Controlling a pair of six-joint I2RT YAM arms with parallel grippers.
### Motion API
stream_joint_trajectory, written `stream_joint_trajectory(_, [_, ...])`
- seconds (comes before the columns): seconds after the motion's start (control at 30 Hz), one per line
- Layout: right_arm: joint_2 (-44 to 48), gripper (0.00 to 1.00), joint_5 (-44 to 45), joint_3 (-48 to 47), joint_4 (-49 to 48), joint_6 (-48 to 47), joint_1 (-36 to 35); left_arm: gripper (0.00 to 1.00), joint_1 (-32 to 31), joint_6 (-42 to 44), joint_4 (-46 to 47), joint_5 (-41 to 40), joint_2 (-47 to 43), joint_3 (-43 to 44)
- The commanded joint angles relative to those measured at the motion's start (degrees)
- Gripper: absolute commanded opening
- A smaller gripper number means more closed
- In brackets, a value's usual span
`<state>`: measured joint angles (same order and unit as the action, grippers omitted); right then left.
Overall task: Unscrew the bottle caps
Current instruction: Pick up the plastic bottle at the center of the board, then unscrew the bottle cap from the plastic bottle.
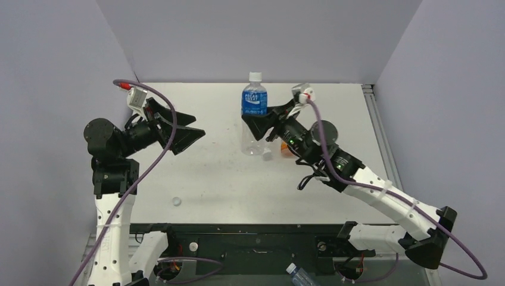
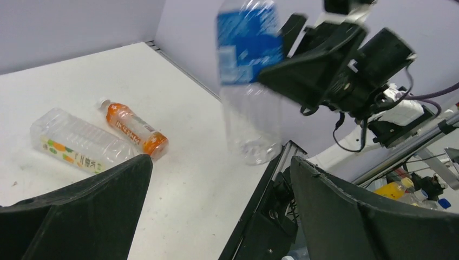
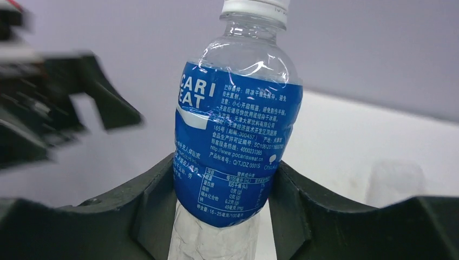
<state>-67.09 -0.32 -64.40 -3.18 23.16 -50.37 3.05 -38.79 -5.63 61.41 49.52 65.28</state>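
The right gripper [image 1: 255,124] is clamped on the blue bottle [image 1: 254,101], one finger pressing each side of its label about halfway up. The bottle stands upright near the far middle of the surface [image 1: 208,173]. I cannot tell whether its base touches the surface. Its white cap [image 1: 255,76] is on the neck, above the fingers, with nothing over it.

The left gripper [image 1: 199,126] hangs wide apart and holds nothing. It is well to the left of the bottle and points toward it, with bare surface between them.

Just behind the blue bottle, on the right arm's side, the orange bottle [image 2: 135,130] and the clear bottle [image 2: 76,143] lie flat, side by side. From above the right arm hides most of them. Whether they carry caps I cannot tell.

A loose cap [image 1: 176,201] lies alone on the surface near the front edge, closer to the left arm. A second cap [image 1: 193,245] sits on the black frame [image 1: 256,241] between the arm bases. A fourth bottle [image 1: 301,276] lies below that frame.
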Motion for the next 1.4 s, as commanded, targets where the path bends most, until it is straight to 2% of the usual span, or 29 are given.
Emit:
stream_joint_trajectory(0.0, [2.25, 0.48, 8.77, -3.95, -18.63, 4.33, -7.36, 0.97, -1.72, -6.73, 14.99, 0.74, -3.24, -1.66])
stream_joint_trajectory(0.2, [-0.23, 0.48, 14.51, -8.96, -23.81, -1.44, -17.25, 0.97, -11.99, -3.68, 13.47, -1.37, -3.78, 0.88])
stream_joint_trajectory(0.27, [-1.16, 0.48, 15.25, -10.08, -25.23, -2.79, -19.19, 0.97, -13.25, -4.11, 13.5, -1.26, -3.59, 2.11])
stream_joint_trajectory(0.7, [-7.85, 0.49, 14.53, -14.99, -28.88, -9.72, -26.53, 0.97, -15.42, -6.78, 17.15, 2.92, -2.1, 2.94])
stream_joint_trajectory(0.77, [-8.28, 0.51, 13.87, -14.76, -29.67, -9.96, -26.82, 0.99, -15.65, -6.78, 17.59, 3.76, -1.9, 3.06])
stream_joint_trajectory(0.83, [-8.67, 0.55, 12.99, -14.96, -29.61, -9.86, -27.1, 0.92, -15.7, -6.04, 17.66, 4.43, -1.62, 3.26])
stream_joint_trajectory(0.9, [-9.06, 0.6, 11.76, -16.51, -26.51, -9.65, -27.1, 0.8, -15.71, -5.03, 17.71, 4.92, -1.17, 3.51])
stream_joint_trajectory(0.97, [-9.02, 0.64, 10.98, -17.98, -23.11, -9.49, -27.14, 0.55, -15.78, -4.42, 18.31, 5.44, -0.77, 3.88])
stream_joint_trajectory(1.03, [-8.23, 0.7, 10.64, -18.7, -19.94, -8.77, -26.74, 0.41, -15.76, -3.57, 18.63, 5.9, -0.65, 4.07])
stream_joint_trajectory(1.13, [-6.53, 0.8, 8.64, -22.42, -11.77, -6.29, -23.84, 0.33, -15.68, 1.25, 16.79, 7.92, -0.8, 4.26])
stream_joint_trajectory(1.27, [-4.97, 0.81, 1.74, -29.67, 0.94, 0.13, -15.87, 0.25, -15.68, 15.96, 4.43, 8.64, -2.51, 4.7])
stream_joint_trajectory(1.37, [-6.44, 0.82, -4.33, -37.28, 12.13, 1.26, -12.33, 0.23, -15.7, 21.58, -0.49, 7.59, -3.8, 3.8])
